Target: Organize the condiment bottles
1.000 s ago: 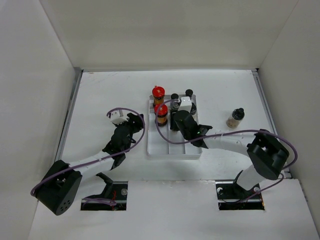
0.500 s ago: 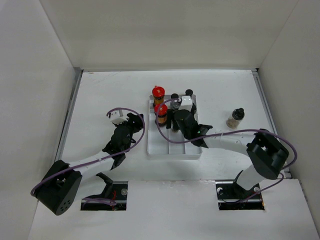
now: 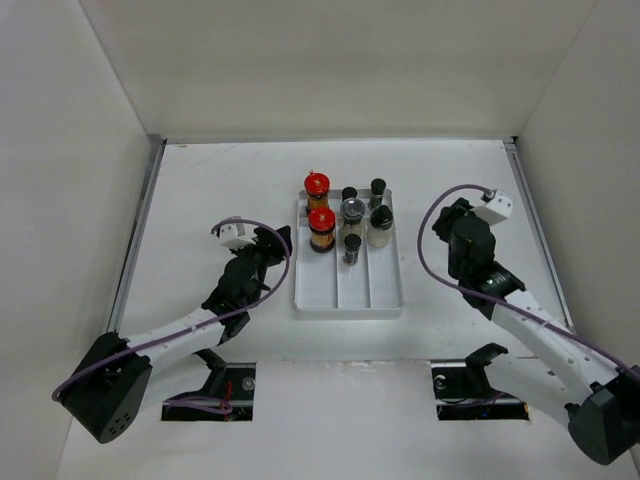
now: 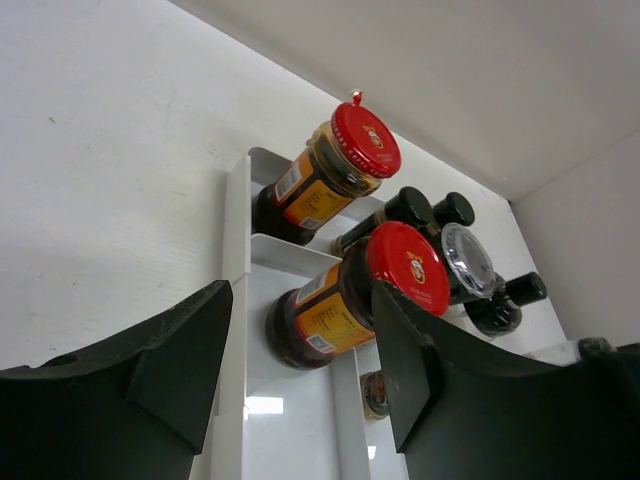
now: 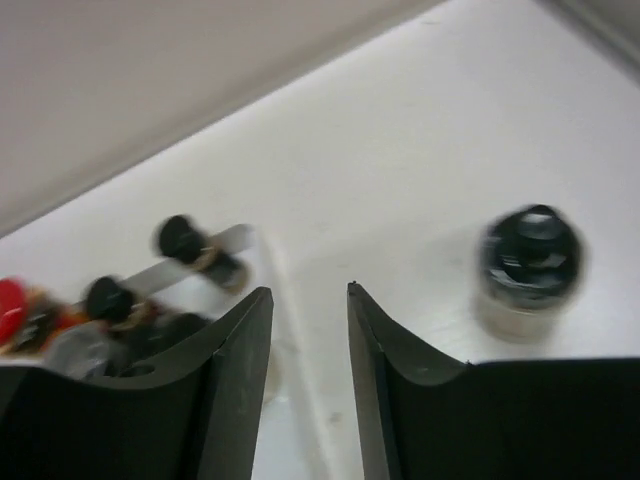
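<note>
My left gripper (image 3: 268, 241) has its fingers (image 4: 150, 385) wide apart, with nothing between them. It sits over the counter (image 3: 210, 180) just left of the tray (image 3: 370, 288), tips pointing toward the tray's left wall.

In the left wrist view the near red-capped bottle (image 4: 385, 275) lies straight ahead. The fingers frame it, but it is beyond the tips and not touched. The far red-capped bottle (image 4: 345, 165) stands directly behind it. Both are upright in the tray's left lane, at its far end.

The dark-lidded bottles (image 3: 352, 245) stand close together in the far part of the middle and right lanes. One of them carries a clear, silvery lid.

My right gripper (image 5: 308, 292) has its fingers a narrow gap apart and clamps nothing. It sits over the counter to the right of the tray, well apart from it.

The loose bottle (image 5: 528, 262) has a dark lid and pale contents. It stands upright on the counter, outside the tray. In the right wrist view it lies ahead of the tips and off to the right of the right finger. It is outside the gap and touches neither finger.

That view is blurred, so I cannot tell any detail of the loose bottle's label. The tray's bottles appear there to the left of the left finger. In the top view the right arm covers the loose bottle.
</note>
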